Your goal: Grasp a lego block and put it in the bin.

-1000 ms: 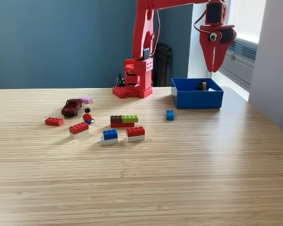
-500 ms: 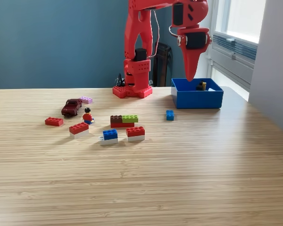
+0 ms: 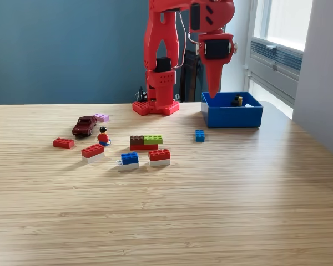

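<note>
My red gripper (image 3: pixel 213 93) hangs point-down in the air at the left rear corner of the blue bin (image 3: pixel 232 117), its fingers together with nothing between them. The bin sits at the exterior view's right and holds a few small dark and yellow pieces (image 3: pixel 237 101). Lego blocks lie on the wooden table: a small blue block (image 3: pixel 200 135) nearest the bin, a brown, green and red stack (image 3: pixel 145 142), a red-on-white block (image 3: pixel 159 157), a blue-on-white block (image 3: pixel 129 160), another red-on-white block (image 3: pixel 93 152) and a flat red block (image 3: pixel 63 143).
A dark red toy car (image 3: pixel 84 126), a lilac plate (image 3: pixel 101 117) and a small minifigure (image 3: pixel 103 136) stand at the left. The arm's red base (image 3: pixel 155 105) sits at the table's back edge. A grey wall (image 3: pixel 322 77) bounds the right side.
The arm has swung from above the bin's right side toward the exterior view's left, and the gripper has turned edge-on.
</note>
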Robot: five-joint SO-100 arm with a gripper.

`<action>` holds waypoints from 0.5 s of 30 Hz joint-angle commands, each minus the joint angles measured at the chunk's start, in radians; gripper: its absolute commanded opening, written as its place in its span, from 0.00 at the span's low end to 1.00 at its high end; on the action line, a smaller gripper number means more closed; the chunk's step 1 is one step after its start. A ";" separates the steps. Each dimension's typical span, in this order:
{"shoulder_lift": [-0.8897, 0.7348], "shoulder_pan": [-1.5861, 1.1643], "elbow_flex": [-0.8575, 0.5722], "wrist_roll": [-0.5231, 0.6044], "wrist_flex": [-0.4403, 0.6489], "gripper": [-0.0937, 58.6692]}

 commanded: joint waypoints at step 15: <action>0.034 0.021 -0.005 0.002 0.015 0.00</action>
